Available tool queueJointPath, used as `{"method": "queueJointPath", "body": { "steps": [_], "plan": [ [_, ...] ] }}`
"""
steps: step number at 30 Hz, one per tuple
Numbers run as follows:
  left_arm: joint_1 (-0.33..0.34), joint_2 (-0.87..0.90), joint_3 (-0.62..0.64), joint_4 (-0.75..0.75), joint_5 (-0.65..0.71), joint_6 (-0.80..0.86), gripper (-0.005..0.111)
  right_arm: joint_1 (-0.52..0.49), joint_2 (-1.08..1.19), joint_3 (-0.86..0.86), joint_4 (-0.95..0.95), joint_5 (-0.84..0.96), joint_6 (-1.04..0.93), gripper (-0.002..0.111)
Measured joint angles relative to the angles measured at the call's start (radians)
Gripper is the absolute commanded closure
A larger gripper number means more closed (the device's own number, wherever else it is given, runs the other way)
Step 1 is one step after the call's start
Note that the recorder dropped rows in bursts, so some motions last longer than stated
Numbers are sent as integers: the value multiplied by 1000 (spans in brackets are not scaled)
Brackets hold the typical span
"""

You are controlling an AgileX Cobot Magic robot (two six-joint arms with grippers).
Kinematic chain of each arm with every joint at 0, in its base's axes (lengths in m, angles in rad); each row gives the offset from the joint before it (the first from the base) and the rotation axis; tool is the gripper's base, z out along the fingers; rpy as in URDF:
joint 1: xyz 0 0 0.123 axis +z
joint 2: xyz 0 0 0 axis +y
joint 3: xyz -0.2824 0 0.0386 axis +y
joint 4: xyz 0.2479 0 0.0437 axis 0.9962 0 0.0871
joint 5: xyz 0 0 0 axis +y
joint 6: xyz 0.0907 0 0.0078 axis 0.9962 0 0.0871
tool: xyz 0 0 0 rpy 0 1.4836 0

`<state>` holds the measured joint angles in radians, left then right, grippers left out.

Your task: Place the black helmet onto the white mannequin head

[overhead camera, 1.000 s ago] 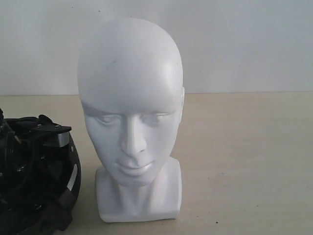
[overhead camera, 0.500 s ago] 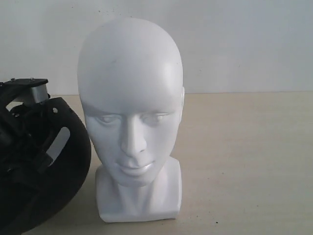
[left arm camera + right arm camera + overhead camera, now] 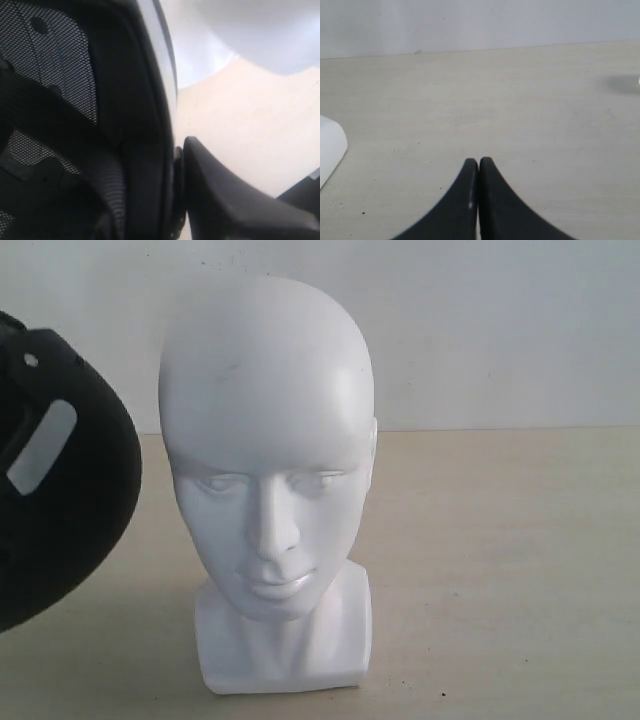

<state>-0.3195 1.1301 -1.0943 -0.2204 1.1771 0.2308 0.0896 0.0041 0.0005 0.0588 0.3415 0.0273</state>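
1. Up from low at the left edge of the exterior view, the black helmet [image 3: 70, 470] has risen over the last second to face height beside the white mannequin head [image 3: 268, 470]. Its dark inside has turned away, so the matte shell now shows. The head has not shifted.
2. The helmet hangs to the left of the head with a clear gap between them, and the edge of the view partly cuts it off. A pale slot shows in its shell.
3. The left tool [image 3: 182, 162] is clamped on the helmet's rim. One black finger lies against the outside of the shell, with mesh lining and a strap on the inner side. The other finger is hidden.
4. The right tool [image 3: 479, 165] has its tips pressed together with nothing between them, low over bare table.
5. The head stands upright on its squared base, facing the exterior camera.
6. The table [image 3: 500, 570] is pale cream, faintly streaked, with a few dark specks. A plain off-white wall [image 3: 500, 330] meets it in a straight line behind the head.
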Motion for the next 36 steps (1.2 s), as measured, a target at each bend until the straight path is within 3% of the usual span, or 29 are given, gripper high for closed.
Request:
{"method": "queueJointPath", "body": {
  "steps": [7,18,36],
  "plan": [
    [0,-66,-95,0,-29,-2,102,0,0,0,0,0,0,109],
    [0,-104,-212,17,-181,31,102,0,0,0,0,0,0,109],
    [0,-105,-214,-10,-749,141,102,0,0,0,0,0,0,109]
  ]
}}
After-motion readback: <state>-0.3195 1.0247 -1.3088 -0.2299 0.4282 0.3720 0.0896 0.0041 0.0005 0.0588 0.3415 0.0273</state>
